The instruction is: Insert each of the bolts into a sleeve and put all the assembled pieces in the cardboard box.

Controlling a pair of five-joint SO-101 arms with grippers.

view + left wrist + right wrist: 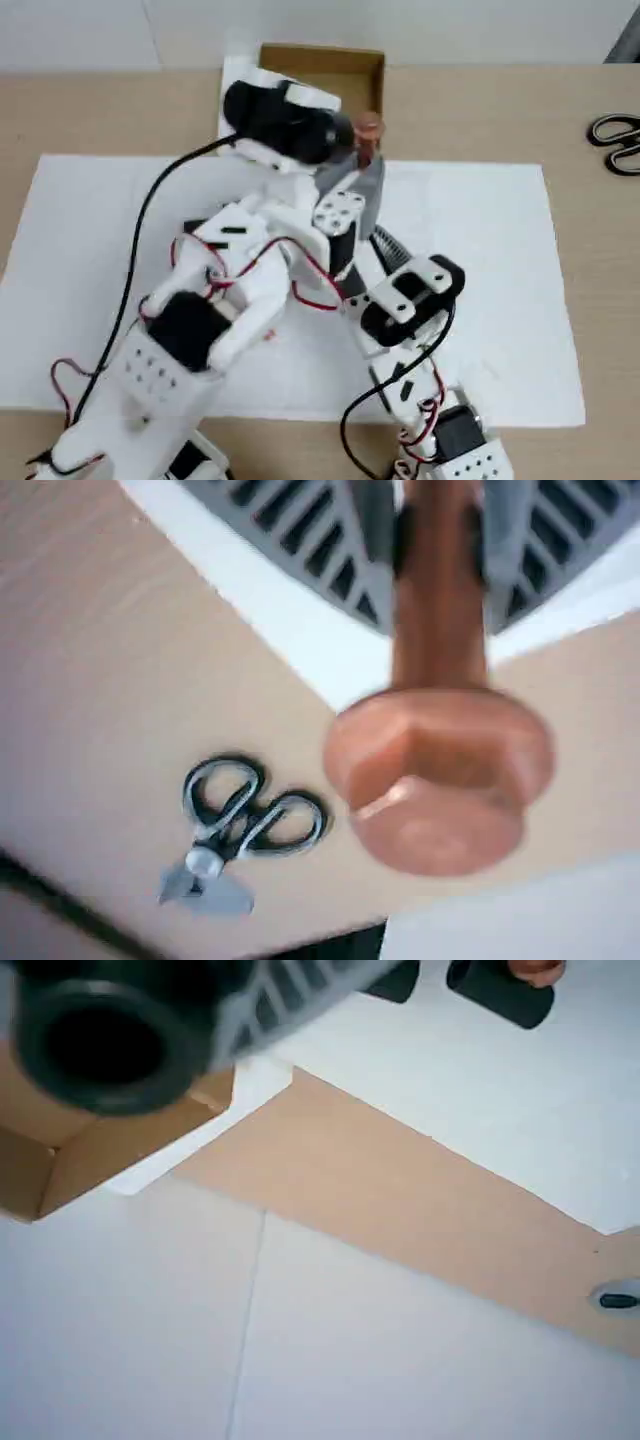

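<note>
An orange bolt [367,133] is held up just in front of the cardboard box [320,58], near its right front corner. My left gripper [358,175] is shut on its shank, and the hexagonal head [438,770] sticks out past the grey fingers [290,530]. Dark strips flank the shank at the grip; I cannot tell if a sleeve is on it. My right gripper [385,245] sits just below the left one, partly under that arm. Two black sleeves [500,992] lie on the paper, one with orange at its end.
White paper [480,300] covers the middle of the table. Scissors [615,140] lie far right on bare wood. A big black round part [100,1045] hangs close before the box [60,1160]. The two arms cross over the paper's centre.
</note>
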